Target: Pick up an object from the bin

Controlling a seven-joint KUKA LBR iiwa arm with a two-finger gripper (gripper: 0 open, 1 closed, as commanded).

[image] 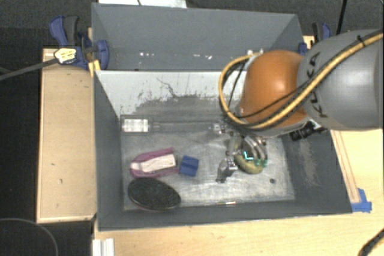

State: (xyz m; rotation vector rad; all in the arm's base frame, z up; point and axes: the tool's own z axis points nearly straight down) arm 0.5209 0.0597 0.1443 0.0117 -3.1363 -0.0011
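My gripper (227, 168) hangs low over the right half of the bin floor, under the orange wrist cover. Right beside it, on its right, lies a small olive-green rounded thing (254, 165) with a teal spot; whether they touch is unclear. A small blue block (189, 166) rests on the floor to the gripper's left, well apart from it.
A purple and white packet (154, 163) lies left of the blue block. A black oval disc (153, 195) sits near the front left corner. A clear plastic tube (135, 125) lies along the back of the floor. The arm covers the bin's right side.
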